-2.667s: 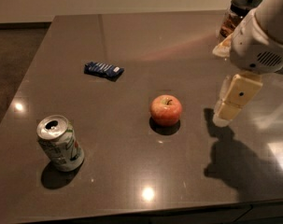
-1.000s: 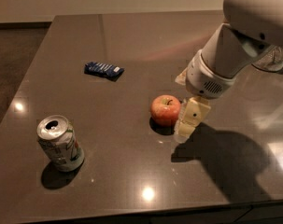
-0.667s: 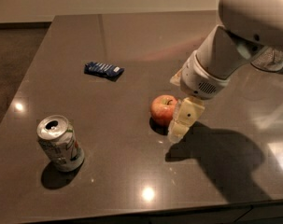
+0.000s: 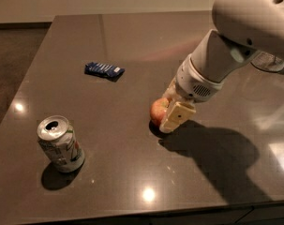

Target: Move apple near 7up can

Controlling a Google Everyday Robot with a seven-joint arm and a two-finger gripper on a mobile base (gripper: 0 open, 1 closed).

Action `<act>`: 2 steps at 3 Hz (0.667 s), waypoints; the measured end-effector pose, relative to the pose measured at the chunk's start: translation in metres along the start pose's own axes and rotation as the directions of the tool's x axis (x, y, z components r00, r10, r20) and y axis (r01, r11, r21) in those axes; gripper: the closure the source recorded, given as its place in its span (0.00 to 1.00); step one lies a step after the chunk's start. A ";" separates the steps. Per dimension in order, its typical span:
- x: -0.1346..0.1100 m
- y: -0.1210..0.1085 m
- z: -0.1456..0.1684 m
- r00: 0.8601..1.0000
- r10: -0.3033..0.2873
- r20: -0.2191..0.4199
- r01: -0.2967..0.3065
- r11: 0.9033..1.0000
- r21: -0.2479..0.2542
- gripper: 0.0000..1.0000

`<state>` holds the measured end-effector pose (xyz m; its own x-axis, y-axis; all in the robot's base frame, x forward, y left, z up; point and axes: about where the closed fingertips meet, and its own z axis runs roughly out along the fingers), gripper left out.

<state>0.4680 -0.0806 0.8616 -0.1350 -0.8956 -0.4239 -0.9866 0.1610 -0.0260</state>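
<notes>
The red-orange apple (image 4: 156,110) sits on the dark table (image 4: 132,46) near its middle, its right side hidden behind my gripper. My gripper (image 4: 171,118), cream-coloured under the white arm, is down at the apple's right side, touching or nearly touching it. The dented white and green 7up can (image 4: 60,144) stands upright at the front left, well apart from the apple and to the left of the gripper.
A flat blue packet (image 4: 104,70) lies on the table behind and to the left of the apple. The table's front edge runs along the bottom of the view and its left edge is close to the can.
My arm has swung in from the right and come down to the apple, covering its right side. The apple, can and packet have not moved.
</notes>
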 end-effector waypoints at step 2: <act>-0.024 0.012 -0.015 0.998 -0.047 0.044 0.048 0.999 -0.018 0.87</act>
<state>0.4585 -0.0630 0.8850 -0.0841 -0.8831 -0.4616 -0.9934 0.1105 -0.0304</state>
